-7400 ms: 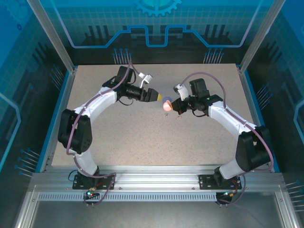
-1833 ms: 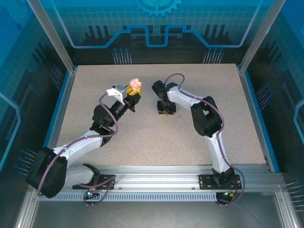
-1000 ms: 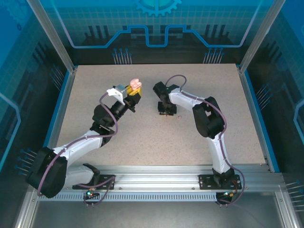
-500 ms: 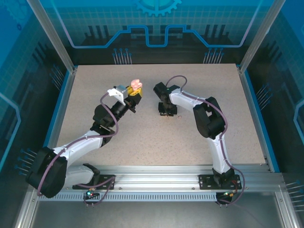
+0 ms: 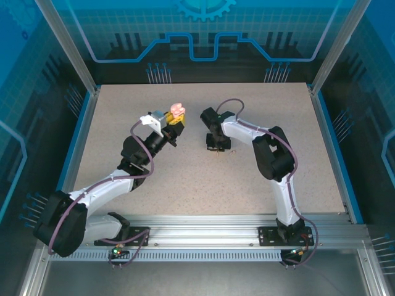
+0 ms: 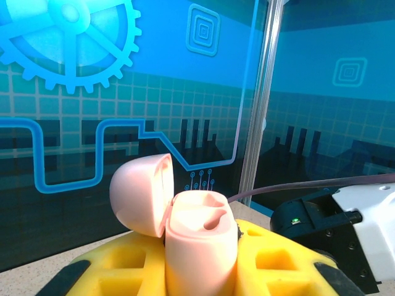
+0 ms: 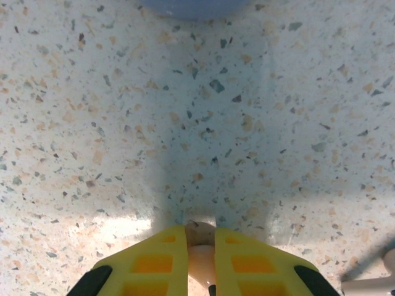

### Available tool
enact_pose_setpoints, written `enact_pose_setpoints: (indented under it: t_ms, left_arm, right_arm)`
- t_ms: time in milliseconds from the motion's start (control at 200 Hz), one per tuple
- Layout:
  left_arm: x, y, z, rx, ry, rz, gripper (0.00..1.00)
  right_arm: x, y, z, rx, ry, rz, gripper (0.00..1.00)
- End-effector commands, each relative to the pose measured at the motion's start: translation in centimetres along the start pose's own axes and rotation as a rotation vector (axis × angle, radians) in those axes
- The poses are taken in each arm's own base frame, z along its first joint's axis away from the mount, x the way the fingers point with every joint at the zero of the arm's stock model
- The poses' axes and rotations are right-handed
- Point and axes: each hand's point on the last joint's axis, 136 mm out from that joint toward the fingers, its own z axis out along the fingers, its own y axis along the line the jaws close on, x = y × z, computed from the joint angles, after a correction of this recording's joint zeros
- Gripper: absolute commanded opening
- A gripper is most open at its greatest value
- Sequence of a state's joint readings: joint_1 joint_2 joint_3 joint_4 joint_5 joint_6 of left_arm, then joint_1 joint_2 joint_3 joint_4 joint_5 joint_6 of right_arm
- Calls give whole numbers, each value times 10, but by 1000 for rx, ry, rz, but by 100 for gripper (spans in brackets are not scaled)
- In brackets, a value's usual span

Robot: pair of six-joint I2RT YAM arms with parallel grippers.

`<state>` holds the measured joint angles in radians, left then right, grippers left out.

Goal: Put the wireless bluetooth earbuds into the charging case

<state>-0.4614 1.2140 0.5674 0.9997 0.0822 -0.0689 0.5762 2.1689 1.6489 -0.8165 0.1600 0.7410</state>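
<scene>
Speckled table (image 5: 185, 185) lies under both arms, with blue patterned walls behind. The right gripper (image 7: 200, 240) points straight down at it. Its yellow fingers (image 7: 154, 262) are pressed almost together on a pale bud (image 7: 200, 259), which sits between the tips, at the surface or just above it; I cannot tell which. Just to the right of this gripper lies a pale piece (image 7: 367, 280), maybe another bud. Ahead of the fingers, at the far edge, is a bluish thing (image 7: 191, 5) that I cannot identify.

The left gripper (image 5: 174, 118) is raised, well apart from the right one. It pinches the pink case (image 6: 200, 246) by the body. The lid (image 6: 139, 194) hangs open to the left side of the fingers, and the hollow mouth faces up.

I judge the step in hand is to pick up the bud and carry it to the case. To do it well, the grip must be firm before lifting, because such a small smooth thing can easily turn or slip between the tips. The lift should go straight up, so the fingers do not push the pale piece beside them. Over the case, the bud should come from the side away from the lid, stem downward, in line with one socket. The left arm should hold the case without moving. The fingers should open only when the bud is seated.
</scene>
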Motion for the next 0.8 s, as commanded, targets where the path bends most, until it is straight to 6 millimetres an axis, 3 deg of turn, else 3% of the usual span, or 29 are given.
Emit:
enact_pose_setpoints:
  t_ms: [0,205,430,595,795]
  left_arm:
    - [-19,-5,0,9,-50,19,0]
    - [-17,-7,-2,21,-52,22,0]
    - [-15,-15,-3,58,-49,29,0]
    - [-11,-27,-2,114,-44,54,0]
    - [-9,-41,-1,159,-51,69,0]
  right_arm:
    - [8,3,-14,-28,4,-5,10]
    - [1,3,-47,-82,-80,0,10]
    - [-7,2,-100,-173,-208,-10,10]
    - [-16,5,-158,-277,-347,-34,10]
    - [-25,6,-245,-421,-572,-80,12]
